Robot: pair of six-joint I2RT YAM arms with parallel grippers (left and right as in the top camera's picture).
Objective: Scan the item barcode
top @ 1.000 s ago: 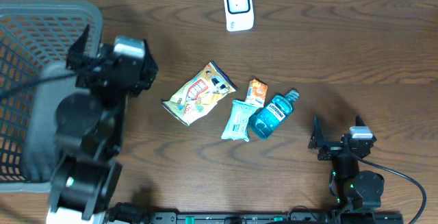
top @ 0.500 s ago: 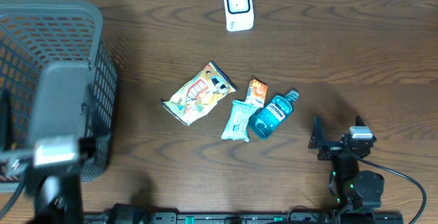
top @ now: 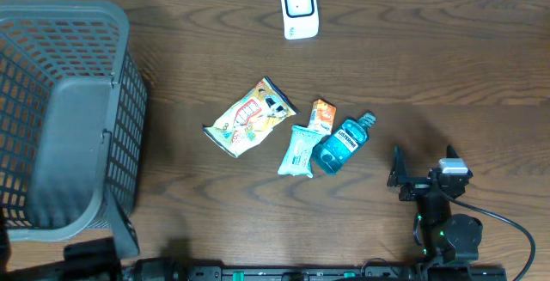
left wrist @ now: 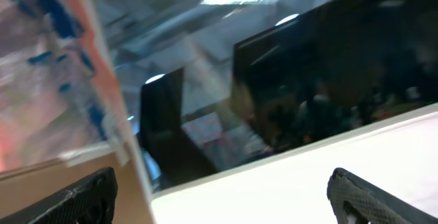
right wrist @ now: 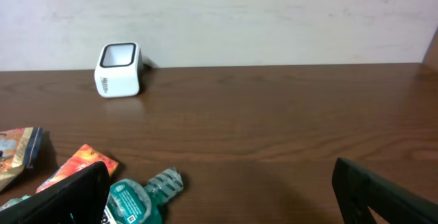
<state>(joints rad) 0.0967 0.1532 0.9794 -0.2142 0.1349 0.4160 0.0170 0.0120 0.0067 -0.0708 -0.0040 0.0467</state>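
The white barcode scanner (top: 299, 9) stands at the table's far edge, also seen as the scanner (right wrist: 119, 68) in the right wrist view. Mid-table lie a yellow snack bag (top: 251, 116), an orange packet (top: 321, 115), a pale wipes pack (top: 298, 150) and a blue mouthwash bottle (top: 342, 143). My right gripper (top: 425, 176) rests open near the front edge, right of the bottle (right wrist: 140, 195), holding nothing. My left gripper (left wrist: 222, 193) is open and empty, facing blurred room background; it shows partly at the lower left of the overhead view.
A large grey mesh basket (top: 69, 118) fills the table's left side. The snack bag (right wrist: 17, 152) and orange packet (right wrist: 81, 166) sit at the left edge of the right wrist view. A white wall backs the table.
The left arm swung from over the basket down toward the front left and is still partly in the overhead view. The right arm and the items have not moved.
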